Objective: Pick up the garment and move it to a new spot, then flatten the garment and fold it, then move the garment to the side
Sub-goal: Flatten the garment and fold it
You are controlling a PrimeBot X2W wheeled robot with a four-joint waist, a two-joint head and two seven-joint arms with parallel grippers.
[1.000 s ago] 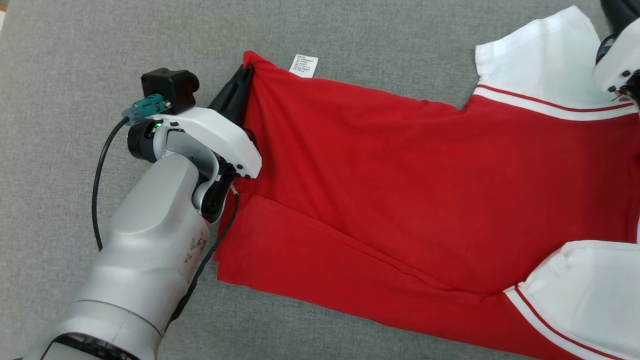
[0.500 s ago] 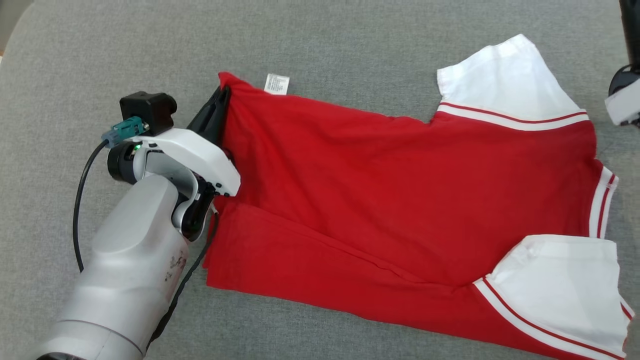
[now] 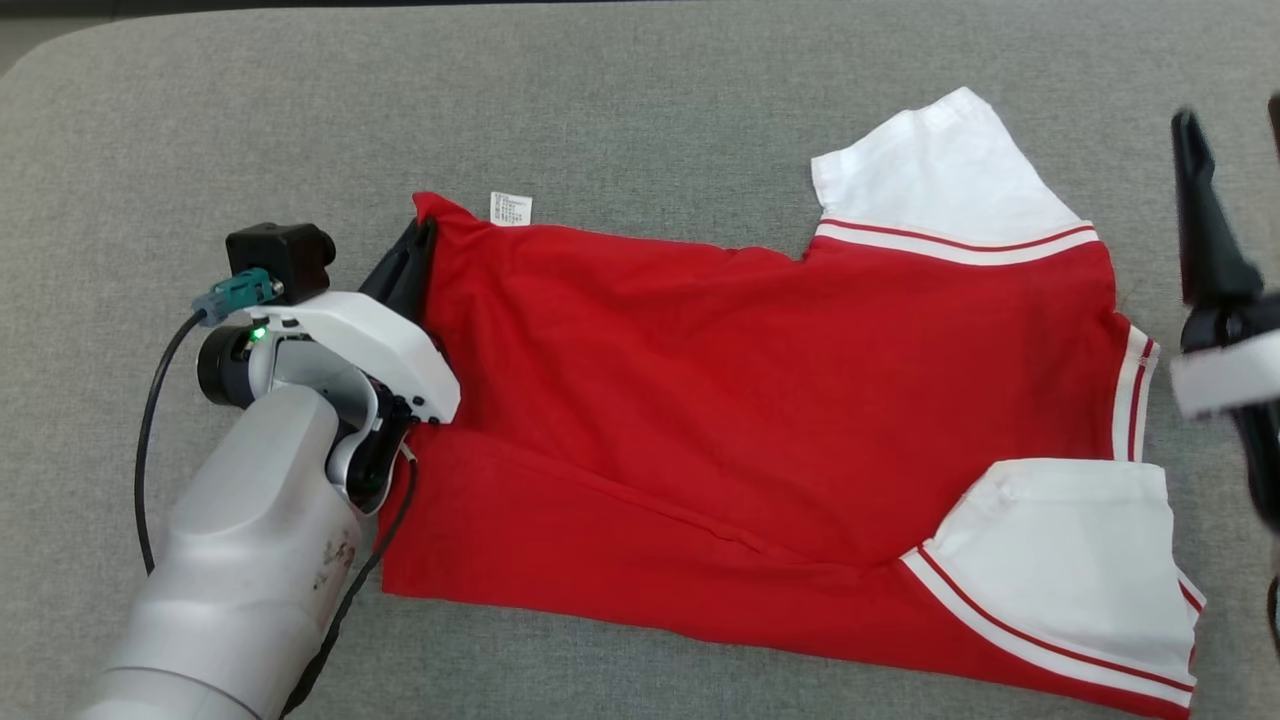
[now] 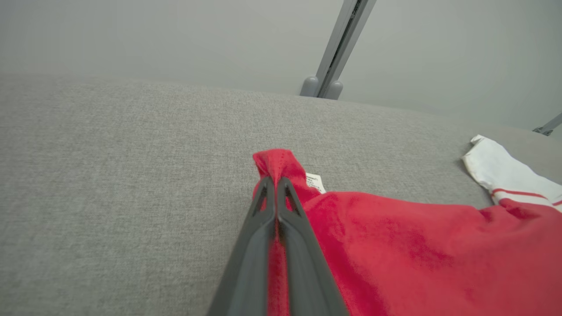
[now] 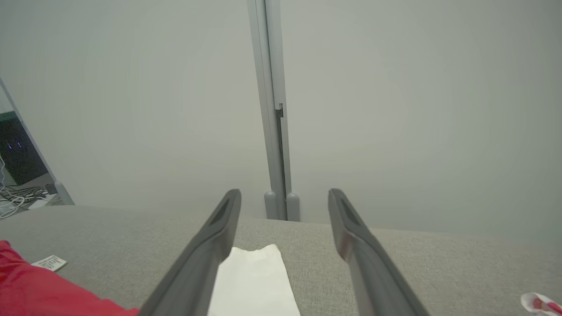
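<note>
Red garment (image 3: 760,400) with white sleeves lies spread on a grey fabric surface (image 3: 640,90), in a room with a pale grey wall (image 5: 417,109).

A grey metal post (image 5: 270,109) stands behind the surface's far edge, and loose cables (image 5: 17,197) show at one side. The left gripper (image 4: 274,182) is clenched on the garment's red corner, just beside a white label (image 3: 511,208). Its pale forearm (image 3: 260,540) covers part of the hem. The right gripper (image 5: 284,193) hangs with fingers apart, grasping nothing, beside the striped collar end.
</note>
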